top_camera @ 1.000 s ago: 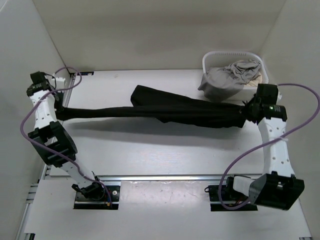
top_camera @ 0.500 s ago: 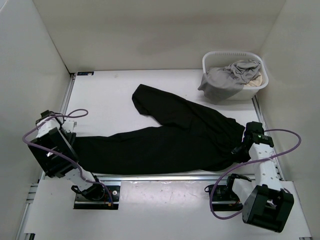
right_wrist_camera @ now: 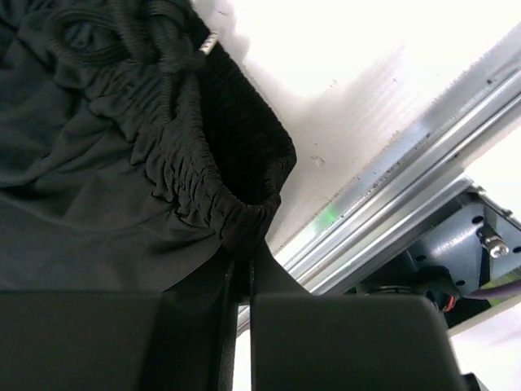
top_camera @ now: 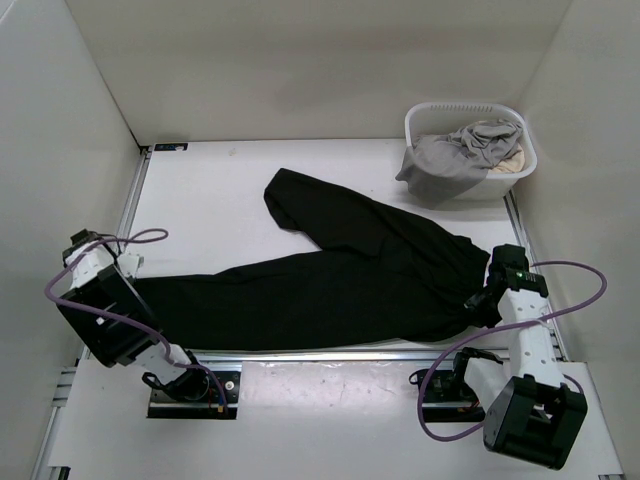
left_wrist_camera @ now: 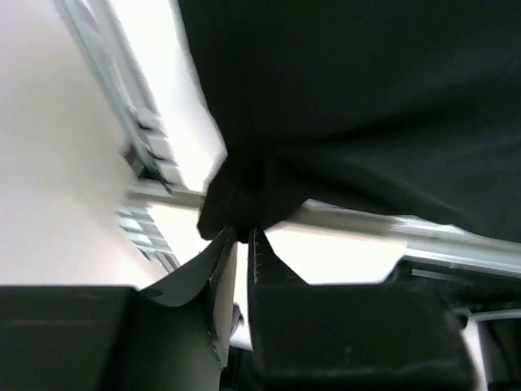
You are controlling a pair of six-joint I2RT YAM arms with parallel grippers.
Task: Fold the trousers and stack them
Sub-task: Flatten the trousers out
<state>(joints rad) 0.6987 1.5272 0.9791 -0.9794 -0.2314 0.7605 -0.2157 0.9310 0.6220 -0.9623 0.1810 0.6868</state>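
Grey garment [top_camera: 450, 165] in white basket [top_camera: 461, 106]

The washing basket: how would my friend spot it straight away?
Look at the white table, then its far right corner. There sits a white oval plastic basket with a light grey garment spilling over its rim; the black fabric trousers lie flat on the table.

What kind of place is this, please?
Probably a robot laboratory cell, not a home: plain white walls enclose the table, the left arm and right arm are bolted at its near edge, and trousers and a basket serve as practice laundry.
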